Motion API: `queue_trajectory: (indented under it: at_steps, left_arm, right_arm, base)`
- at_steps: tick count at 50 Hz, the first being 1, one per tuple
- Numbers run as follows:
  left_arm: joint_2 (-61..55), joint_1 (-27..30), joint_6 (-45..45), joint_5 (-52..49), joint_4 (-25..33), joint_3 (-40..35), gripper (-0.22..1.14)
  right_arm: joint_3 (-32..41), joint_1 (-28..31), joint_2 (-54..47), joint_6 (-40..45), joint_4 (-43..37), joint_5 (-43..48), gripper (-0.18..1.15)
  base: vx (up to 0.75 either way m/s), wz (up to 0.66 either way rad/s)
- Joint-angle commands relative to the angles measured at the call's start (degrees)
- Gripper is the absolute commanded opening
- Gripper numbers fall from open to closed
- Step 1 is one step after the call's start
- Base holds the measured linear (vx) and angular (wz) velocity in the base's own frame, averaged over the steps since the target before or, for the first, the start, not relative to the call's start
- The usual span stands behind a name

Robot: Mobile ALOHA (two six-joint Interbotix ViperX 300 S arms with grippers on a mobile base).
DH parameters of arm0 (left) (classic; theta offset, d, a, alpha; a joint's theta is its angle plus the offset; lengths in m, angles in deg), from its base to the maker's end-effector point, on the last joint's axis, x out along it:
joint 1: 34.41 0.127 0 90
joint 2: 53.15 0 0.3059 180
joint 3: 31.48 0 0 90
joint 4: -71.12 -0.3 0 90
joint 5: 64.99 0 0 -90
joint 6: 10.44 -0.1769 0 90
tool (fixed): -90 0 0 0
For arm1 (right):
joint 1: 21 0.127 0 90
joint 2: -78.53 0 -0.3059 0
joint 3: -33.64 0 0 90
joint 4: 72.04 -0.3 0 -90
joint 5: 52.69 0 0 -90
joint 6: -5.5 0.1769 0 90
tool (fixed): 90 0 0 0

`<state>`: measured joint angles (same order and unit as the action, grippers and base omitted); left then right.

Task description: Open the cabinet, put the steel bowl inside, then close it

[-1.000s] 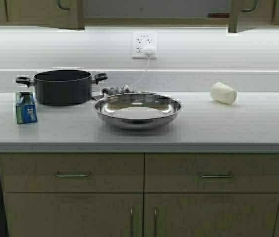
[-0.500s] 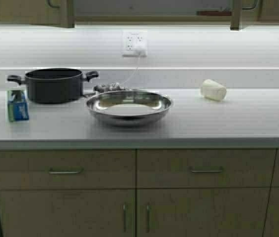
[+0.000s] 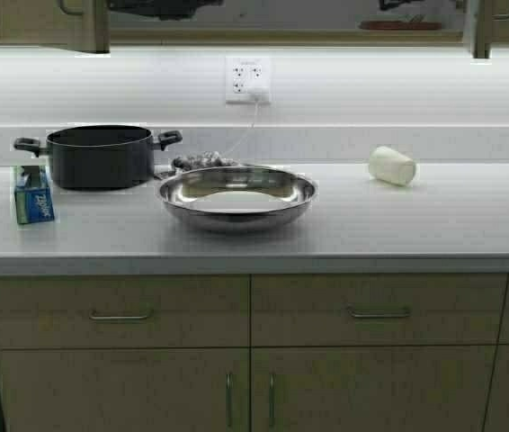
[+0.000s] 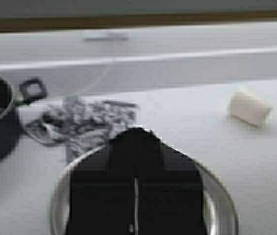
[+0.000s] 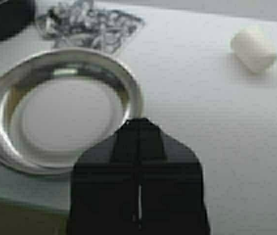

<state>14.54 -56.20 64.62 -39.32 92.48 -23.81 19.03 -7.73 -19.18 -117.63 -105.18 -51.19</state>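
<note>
While the steel bowl (image 3: pixel 236 196) sits in the middle of the grey bench (image 3: pixel 398 225), neither arm is touching it.

Far to the left lies a small blue box (image 3: pixel 33 194), near the front of the bench. Just behind it, at about 1 o'clock from the box, stands a black pot (image 3: pixel 99 156) with two handles. A crumpled grey and white cloth (image 3: pixel 202 162) lies between the pot and the bowl, just behind the bowl's rim at about 11 o'clock.

The bowl is right way up, wide and shiny, with nothing inside. On the wall behind it, at 12 o'clock, is a white socket (image 3: pixel 247 80) with a plug and a thin cord hanging down.

From the left wrist view, the left gripper (image 4: pixel 135 196) hangs over the near side of the bowl. Its fingers (image 4: pixel 104 191) are pressed tight together, with only a thin line between them. They hold nothing.

From the right wrist view, the right gripper (image 5: pixel 138 196) hangs above the bench just beside the bowl's rim. Its fingers (image 5: pixel 170 186) are pressed together too, and they hold nothing.

Going right, a white cup (image 3: pixel 391 166) lies on its side, well apart from the bowl at about 2 o'clock.

Up at the top, the cabinet (image 3: pixel 84 25) has both doors swung open, with the grey inside showing between them.
</note>
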Motion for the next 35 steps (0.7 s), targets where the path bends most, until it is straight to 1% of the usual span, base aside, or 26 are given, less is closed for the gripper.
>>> queue_trajectory:
  at_steps: [1,5,8,12,13,14,15,17,18,19,20,22,24,30,35]
  left_arm:
    - [5.8,2.29,-0.09,4.13,0.0,3.78,0.03]
    - [7.91,0.97,0.09,6.94,-0.18,6.33,0.07]
    - [9.76,-0.35,0.79,9.14,-0.53,8.61,0.15]
    - [12.83,-2.2,3.25,11.78,-1.85,12.57,0.35]
    - [13.62,-2.64,4.13,12.48,-2.29,13.71,0.41]
    - [14.5,-3.16,5.19,13.27,-2.81,14.85,0.48]
    - [15.29,-3.6,6.42,14.06,-3.43,16.08,0.54]
    - [16.79,-4.31,9.23,15.73,-4.75,18.54,0.67]
    - [17.67,-4.75,11.69,16.79,-5.8,20.48,0.76]
    - [18.11,-4.92,13.45,17.58,-6.68,21.71,0.82]
    - [18.37,-5.01,14.41,18.02,-7.12,22.32,0.85]
    - [19.25,-5.19,19.78,20.13,-9.84,25.75,0.97]
    - [19.34,-5.19,24.52,22.32,-11.95,28.56,1.02]
    - [16.52,-5.1,38.58,32.26,-16.44,35.6,1.02]
    - [10.2,-5.1,45.62,41.4,-17.49,38.67,1.02]
  right_arm:
    - [-1.05,-1.14,3.87,0.79,0.09,0.62,0.06]
    - [-1.58,0.26,4.83,2.2,0.0,-0.09,0.12]
    - [-1.93,2.02,5.71,3.78,-0.09,-1.23,0.25]
    - [-3.25,4.57,7.12,6.86,-0.26,-2.81,0.53]
    - [-3.6,5.19,7.56,7.82,-0.53,-3.08,0.61]
    - [-4.31,6.24,8.09,9.58,-0.97,-3.34,0.73]
    - [-4.83,6.94,8.53,10.81,-1.41,-3.34,0.8]
    - [-5.98,8.35,9.4,13.27,-2.02,-3.25,0.94]
    - [-6.68,9.05,9.76,14.33,-2.2,-3.16,1.0]
    - [-7.38,9.67,10.28,15.47,-2.29,-2.81,1.04]
    - [-8.09,10.46,10.72,16.44,-2.2,-2.37,1.06]
    - [-9.93,11.87,11.6,18.19,-2.2,-0.7,1.05]
    - [-12.04,13.62,12.13,19.95,-2.2,2.11,1.04]
    - [-19.34,19.07,11.95,25.75,-2.72,13.1,1.04]
    - [-25.31,22.85,9.14,35.07,-2.11,21.71,1.04]
  base:
    - [0.01,-0.01]
    - [0.0,0.0]
    - [0.01,0.0]
    - [0.01,0.02]
    - [0.01,0.02]
    - [0.01,0.01]
    - [0.01,0.0]
    - [0.01,0.0]
    - [0.01,0.0]
    - [0.01,0.0]
    - [0.01,0.01]
    - [0.01,0.02]
    - [0.01,0.03]
    - [0.01,0.02]
    - [0.01,0.02]
